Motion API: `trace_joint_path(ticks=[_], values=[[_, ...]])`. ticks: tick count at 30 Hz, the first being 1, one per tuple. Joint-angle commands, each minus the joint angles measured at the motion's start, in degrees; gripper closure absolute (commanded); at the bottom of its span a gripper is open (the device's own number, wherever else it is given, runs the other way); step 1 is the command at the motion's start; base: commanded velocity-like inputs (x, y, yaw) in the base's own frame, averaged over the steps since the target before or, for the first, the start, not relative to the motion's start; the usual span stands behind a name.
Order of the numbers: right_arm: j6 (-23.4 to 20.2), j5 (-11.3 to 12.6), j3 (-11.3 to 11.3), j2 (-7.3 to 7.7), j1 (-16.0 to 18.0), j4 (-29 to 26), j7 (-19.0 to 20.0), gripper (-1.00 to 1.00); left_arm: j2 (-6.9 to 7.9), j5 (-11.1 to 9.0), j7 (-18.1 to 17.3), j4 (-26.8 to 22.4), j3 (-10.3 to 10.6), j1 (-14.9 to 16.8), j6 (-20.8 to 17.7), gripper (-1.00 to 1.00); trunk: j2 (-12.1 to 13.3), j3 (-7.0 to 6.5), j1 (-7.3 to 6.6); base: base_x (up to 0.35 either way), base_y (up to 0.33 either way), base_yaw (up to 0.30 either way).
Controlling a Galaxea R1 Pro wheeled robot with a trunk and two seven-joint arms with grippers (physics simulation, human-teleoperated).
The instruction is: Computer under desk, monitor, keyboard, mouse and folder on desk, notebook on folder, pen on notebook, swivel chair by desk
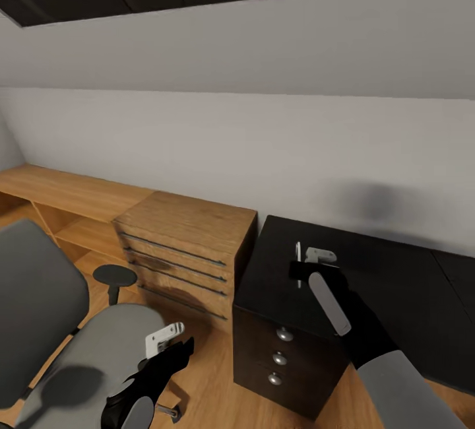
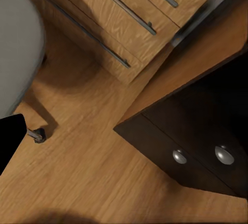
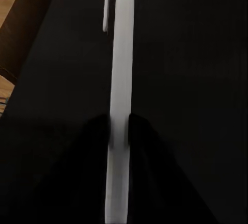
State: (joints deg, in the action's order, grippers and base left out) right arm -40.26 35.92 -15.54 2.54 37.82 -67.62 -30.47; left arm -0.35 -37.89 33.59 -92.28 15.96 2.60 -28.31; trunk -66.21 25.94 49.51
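Note:
My right gripper (image 1: 301,274) hangs over the left end of the glossy black desk (image 1: 396,297), above its drawers. It is shut on the thin white pen (image 1: 298,249). In the right wrist view the pen (image 3: 121,53) runs as a pale bar between the black fingertips (image 3: 95,136) over the desk top (image 3: 196,79), with a thinner pale streak beside it. The grey swivel chair (image 1: 99,350) stands at the lower left with a bare seat. My left gripper (image 1: 181,348) hovers open by its front edge. The computer, monitor, keyboard, mouse, folder and notebook are out of view.
A low light-wood dresser (image 1: 191,231) stands against the wall just left of the desk, with a narrow gap between them. The left wrist view looks down on wood floor, the dresser front (image 2: 129,22), the desk's knobbed drawers (image 2: 201,152) and a chair caster (image 2: 36,136).

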Motion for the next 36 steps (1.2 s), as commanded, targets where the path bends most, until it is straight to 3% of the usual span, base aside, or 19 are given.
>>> trace_joint_path(ticks=[1,11,15,16,17,21,28,36], values=[[-0.04,0.77,-0.06,0.07,0.06,-0.05,-0.55,1.0,0.05,-0.52,0.5,-0.09,0.04,0.04,-0.07,-1.0,-0.04,0.04,0.0,0.0,0.0,-0.261],[-0.25,1.56,0.71,0.04,0.06,-0.05,-0.55,1.0,0.25,-0.48,0.49,-0.15,0.04,-0.03,0.02,-1.0,-0.04,0.01,0.0,0.0,0.0,-0.052],[-0.33,1.6,0.69,0.02,0.06,-0.05,-0.63,1.0,0.32,-0.44,0.4,-0.18,0.04,-1.18,2.18,-1.0,-0.04,0.01,0.0,0.0,0.0,-0.002],[-0.37,1.65,0.7,0.03,0.06,-0.05,-0.64,1.0,0.88,-0.45,0.34,-0.21,0.09,-2.4,4.17,-1.0,-0.04,0.01,0.0,0.0,0.0,0.0],[-0.73,1.9,0.69,0.01,-0.03,-0.24,-0.64,1.0,2.64,-0.44,0.28,-0.37,2.26,-3.88,8.02,-1.0,-0.04,0.01,0.0,0.0,0.0,0.0],[-2.45,3.18,0.79,0.06,-1.39,-3.41,-0.64,1.0,4.5,-0.44,0.47,-0.43,6.17,-4.32,11.02,-1.0,-0.04,0.0,0.0,0.0,0.0,-0.02],[-3.88,3.63,3.11,0.57,-4.14,-8.89,-0.7,1.0,5.39,-0.44,0.58,-0.44,7.48,-4.43,11.97,-1.0,-0.04,-0.11,0.0,0.0,0.0,-0.176],[-4.78,3.71,4.29,0.77,-4.92,-10.45,-0.69,1.0,5.51,-0.44,0.6,-0.44,7.66,-4.44,12.06,-1.0,-0.04,-0.3,0.0,0.0,0.0,-0.242]])
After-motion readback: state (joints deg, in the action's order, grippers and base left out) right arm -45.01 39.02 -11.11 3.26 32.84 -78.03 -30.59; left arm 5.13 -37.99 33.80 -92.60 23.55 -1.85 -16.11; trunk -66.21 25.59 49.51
